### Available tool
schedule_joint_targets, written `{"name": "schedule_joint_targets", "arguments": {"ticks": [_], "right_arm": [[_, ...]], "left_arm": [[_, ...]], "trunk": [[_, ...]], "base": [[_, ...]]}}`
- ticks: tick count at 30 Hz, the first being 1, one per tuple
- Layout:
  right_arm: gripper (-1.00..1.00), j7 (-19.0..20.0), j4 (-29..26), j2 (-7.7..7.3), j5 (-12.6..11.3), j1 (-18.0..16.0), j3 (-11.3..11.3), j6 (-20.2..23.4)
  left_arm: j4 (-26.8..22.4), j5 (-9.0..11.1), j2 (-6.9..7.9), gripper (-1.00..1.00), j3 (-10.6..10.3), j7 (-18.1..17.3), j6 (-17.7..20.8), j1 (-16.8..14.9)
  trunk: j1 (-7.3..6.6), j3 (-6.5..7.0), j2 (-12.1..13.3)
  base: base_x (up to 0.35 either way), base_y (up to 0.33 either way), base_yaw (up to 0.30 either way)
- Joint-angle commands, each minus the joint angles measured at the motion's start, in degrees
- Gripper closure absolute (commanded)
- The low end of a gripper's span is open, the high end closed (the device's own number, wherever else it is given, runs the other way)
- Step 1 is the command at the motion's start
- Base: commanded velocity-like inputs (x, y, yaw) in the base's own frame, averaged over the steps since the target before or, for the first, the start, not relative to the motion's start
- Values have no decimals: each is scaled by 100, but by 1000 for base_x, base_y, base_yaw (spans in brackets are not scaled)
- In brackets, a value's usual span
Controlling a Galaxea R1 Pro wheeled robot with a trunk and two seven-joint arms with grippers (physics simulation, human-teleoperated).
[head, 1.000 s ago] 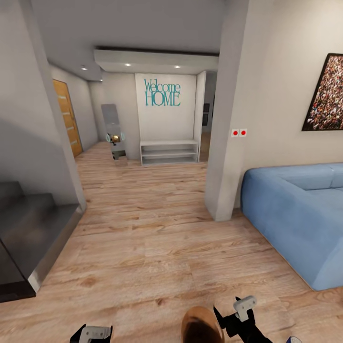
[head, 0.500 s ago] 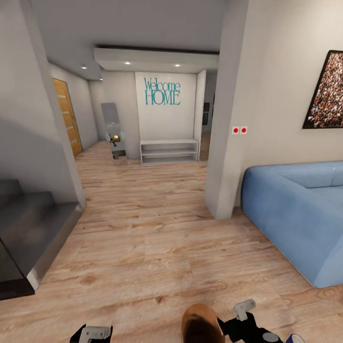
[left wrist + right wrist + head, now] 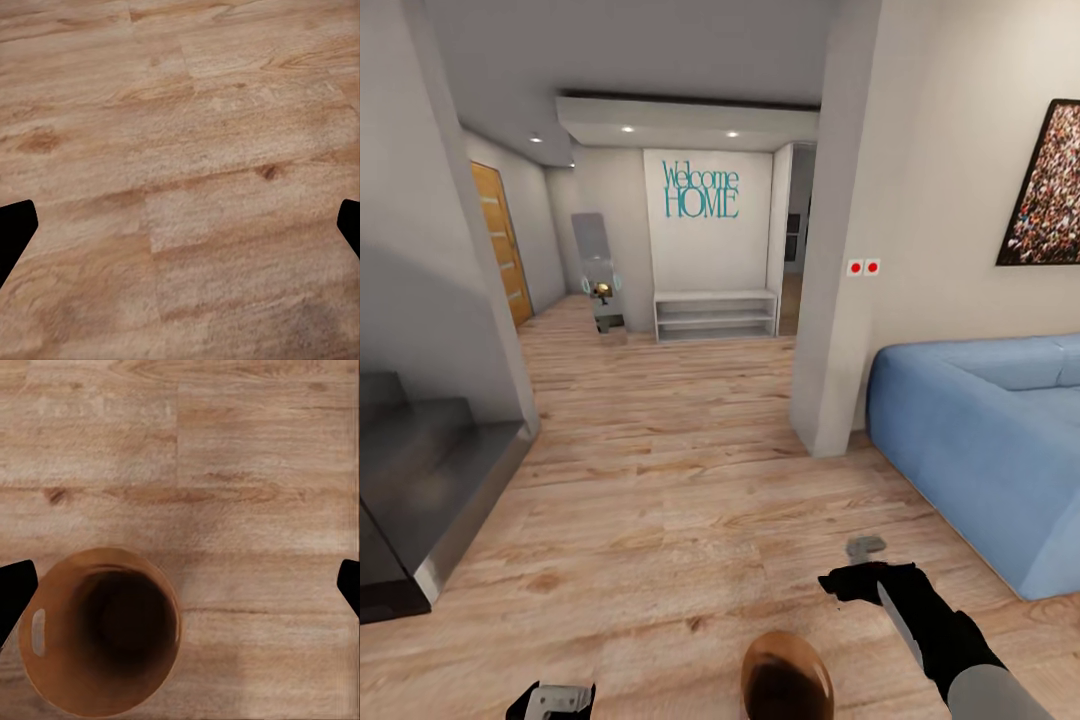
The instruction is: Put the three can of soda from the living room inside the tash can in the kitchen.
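Right pincer now raised and reaching forward beyond bin, fingers spread, empty. Left pincer likewise spread over floor, apparently unmoved.

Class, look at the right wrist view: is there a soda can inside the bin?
No: the bin shows just a dark, bare brown inside, standing on the plank floor.

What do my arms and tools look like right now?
The right arm is black near the wrist with a pale grey segment behind it, ending in a grey-tipped right tool. The left tool shows a light grey block on black. Wrist views show black fingertips.
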Motion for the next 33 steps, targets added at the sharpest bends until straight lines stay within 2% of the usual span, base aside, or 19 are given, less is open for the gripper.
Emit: {"name": "schedule_joint_targets", "arguments": {"ticks": [1, 4, 9, 19, 33], "right_arm": [[-100, 15, 120, -6, -1, -114, -37, 45], [-100, 41, 444, 4, 9, -337, -112, 90], [-100, 55, 729, 41, 12, -511, -168, 62], [-100, -14, 876, 275, 13, -566, -177, 62], [-100, -36, 919, 426, -1, -573, -191, 84]], "left_arm": [[-1, 2, 1, -100, 0, 0, 0, 0], [-1, -3, 3, -100, -2, -1, 0, 0], [0, -3, 5, -100, -3, -1, -7, 0], [-2, 6, 5, -100, -3, -1, -13, 0], [-1, 7, 5, -100, -3, -8, -10, 0]], "trunk": [[23, -19, -42], [89, -73, -162], [198, -163, -363], [418, -342, -764], [726, -594, -1325]], "base": [[0, 0, 0], [0, 0, 0], [0, 0, 0], [0, 0, 0], [0, 0, 0]]}}
